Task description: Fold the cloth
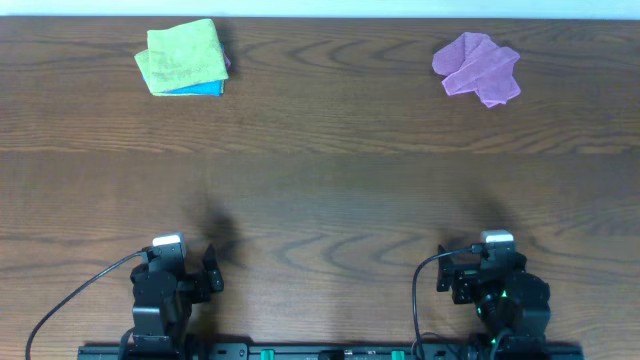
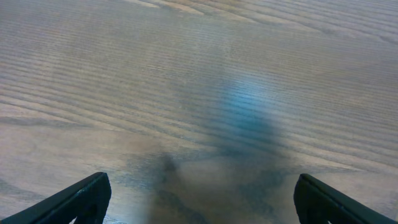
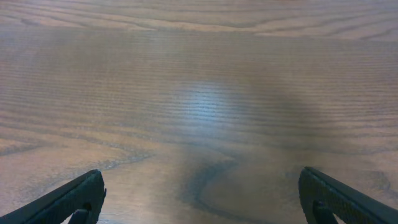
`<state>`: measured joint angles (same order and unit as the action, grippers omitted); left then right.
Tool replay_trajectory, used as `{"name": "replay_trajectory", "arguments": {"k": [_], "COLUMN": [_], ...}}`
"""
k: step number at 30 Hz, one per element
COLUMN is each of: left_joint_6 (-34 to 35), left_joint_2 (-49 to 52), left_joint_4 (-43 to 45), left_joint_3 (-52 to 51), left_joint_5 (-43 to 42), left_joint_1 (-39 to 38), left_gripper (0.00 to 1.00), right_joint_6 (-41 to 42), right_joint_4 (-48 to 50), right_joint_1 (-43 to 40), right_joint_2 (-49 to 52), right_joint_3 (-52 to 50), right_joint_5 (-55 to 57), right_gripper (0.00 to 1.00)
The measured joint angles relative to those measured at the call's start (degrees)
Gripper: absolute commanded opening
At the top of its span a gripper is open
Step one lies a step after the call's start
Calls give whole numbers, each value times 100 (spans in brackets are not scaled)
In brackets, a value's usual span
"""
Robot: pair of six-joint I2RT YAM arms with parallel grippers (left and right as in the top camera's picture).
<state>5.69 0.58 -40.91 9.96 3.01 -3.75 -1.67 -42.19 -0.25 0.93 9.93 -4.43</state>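
Cloth (image 1: 477, 66): purple, rumpled, unfolded, at the far right of the counter (image 1: 320, 180), close to its far edge.
Progress: no fold made yet; by the look of it, reaching, flattening and folding all remain.
Right gripper (image 3: 205, 199): jaws wide apart, empty, at the near edge, well apart from the cloth.
Left gripper (image 2: 202, 202): jaws wide apart, empty, near edge.
Room: open wood between the grippers and the cloth; the green cloth (image 1: 182, 55), lying on a blue cloth (image 1: 200, 90), sits far left, well away.
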Motion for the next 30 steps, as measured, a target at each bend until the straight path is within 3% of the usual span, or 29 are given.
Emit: {"name": "replay_trajectory", "arguments": {"k": [30], "left_joint_6": [0], "left_joint_2": [0], "left_joint_4": [0], "left_joint_3": [0], "left_joint_5": [0], "left_joint_1": [0], "left_gripper": [95], "right_joint_6": [179], "right_joint_4": [-37], "right_joint_1": [-7], "right_joint_2": [98], "right_joint_3": [17], "right_joint_5": [81], "right_gripper": [99]}}
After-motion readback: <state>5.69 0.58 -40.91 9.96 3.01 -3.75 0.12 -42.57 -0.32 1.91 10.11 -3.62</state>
